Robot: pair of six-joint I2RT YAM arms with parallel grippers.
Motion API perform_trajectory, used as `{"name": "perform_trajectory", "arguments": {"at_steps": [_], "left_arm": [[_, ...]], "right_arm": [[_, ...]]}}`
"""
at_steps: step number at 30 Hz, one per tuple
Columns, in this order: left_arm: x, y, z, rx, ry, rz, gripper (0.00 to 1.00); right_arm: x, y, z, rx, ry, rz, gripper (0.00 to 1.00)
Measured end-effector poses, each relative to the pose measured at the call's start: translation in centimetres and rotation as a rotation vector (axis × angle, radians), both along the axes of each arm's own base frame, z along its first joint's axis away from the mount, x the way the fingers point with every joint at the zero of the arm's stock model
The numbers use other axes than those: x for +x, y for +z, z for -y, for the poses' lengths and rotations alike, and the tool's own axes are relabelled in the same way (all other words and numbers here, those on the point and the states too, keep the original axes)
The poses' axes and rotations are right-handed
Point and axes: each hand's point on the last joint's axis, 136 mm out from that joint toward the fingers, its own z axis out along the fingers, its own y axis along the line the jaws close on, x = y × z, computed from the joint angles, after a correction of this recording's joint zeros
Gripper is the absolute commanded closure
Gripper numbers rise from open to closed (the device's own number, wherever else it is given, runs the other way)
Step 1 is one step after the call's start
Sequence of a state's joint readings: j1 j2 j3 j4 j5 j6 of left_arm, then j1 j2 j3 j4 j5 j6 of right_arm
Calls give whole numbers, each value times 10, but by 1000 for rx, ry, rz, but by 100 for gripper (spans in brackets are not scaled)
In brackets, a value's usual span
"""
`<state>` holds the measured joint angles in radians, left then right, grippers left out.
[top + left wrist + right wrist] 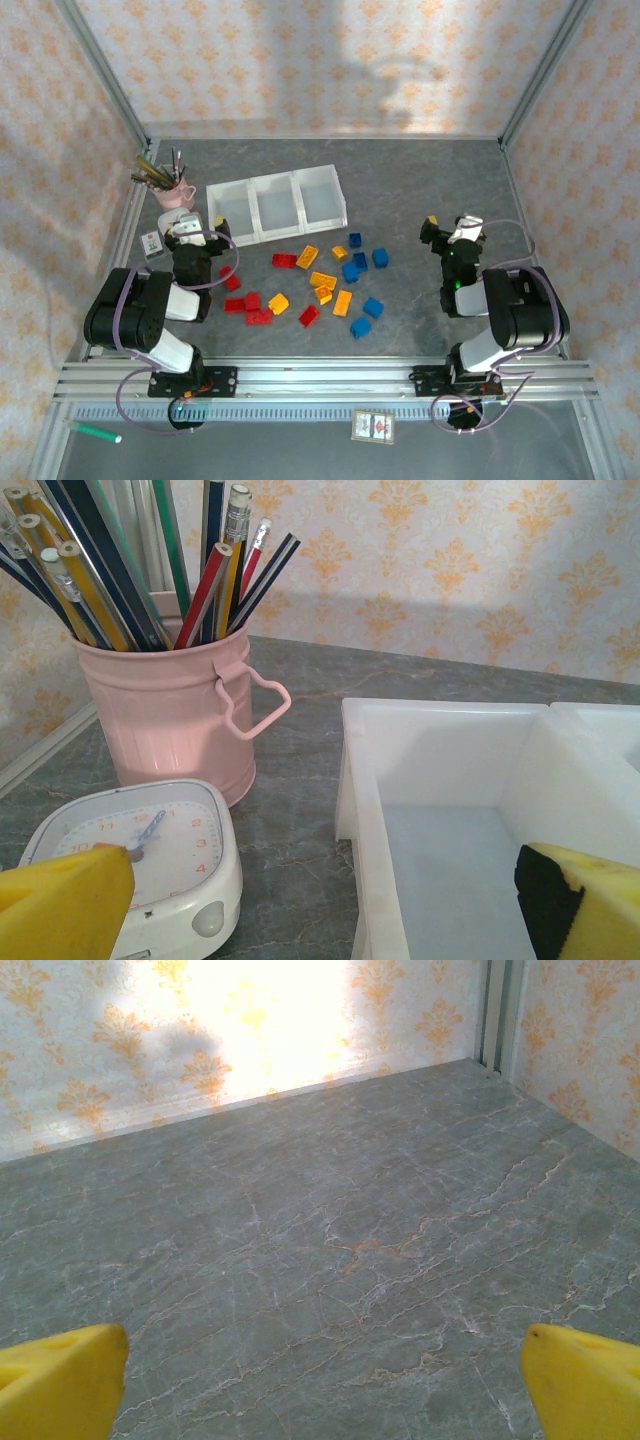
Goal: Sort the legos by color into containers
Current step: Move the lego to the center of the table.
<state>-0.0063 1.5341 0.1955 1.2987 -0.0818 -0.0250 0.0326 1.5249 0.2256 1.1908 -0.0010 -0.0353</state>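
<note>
1. Currently the legos [322,281], in red, yellow-orange and blue, lie scattered on the grey surface [400,190], all just in front of the row of three translucent white bins [297,200].
2. The left end effector [195,226] [320,910] hovers at the left end of the bins [440,708], its fingers wide apart and holding nothing.
3. The right end effector [450,228] [320,1385] hangs well to the right of the bins, also spread open, with only bare surface [350,1240] between its fingers.
4. A pink cup of pencils [175,192] [170,720] and a small white clock [152,243] [170,850] stand just left of the bins.
</note>
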Motion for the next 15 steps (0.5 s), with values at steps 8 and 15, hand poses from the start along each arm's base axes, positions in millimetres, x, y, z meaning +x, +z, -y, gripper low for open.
{"name": "perform_trajectory", "arguments": {"at_steps": [8, 15], "left_arm": [[0, 0, 0, 0, 0, 0, 1], [-2, 9, -1, 0, 6, 26, 1]], "right_arm": [[0, 0, 0, 0, 0, 0, 0], [0, 0, 0, 0, 0, -2, 0]]}}
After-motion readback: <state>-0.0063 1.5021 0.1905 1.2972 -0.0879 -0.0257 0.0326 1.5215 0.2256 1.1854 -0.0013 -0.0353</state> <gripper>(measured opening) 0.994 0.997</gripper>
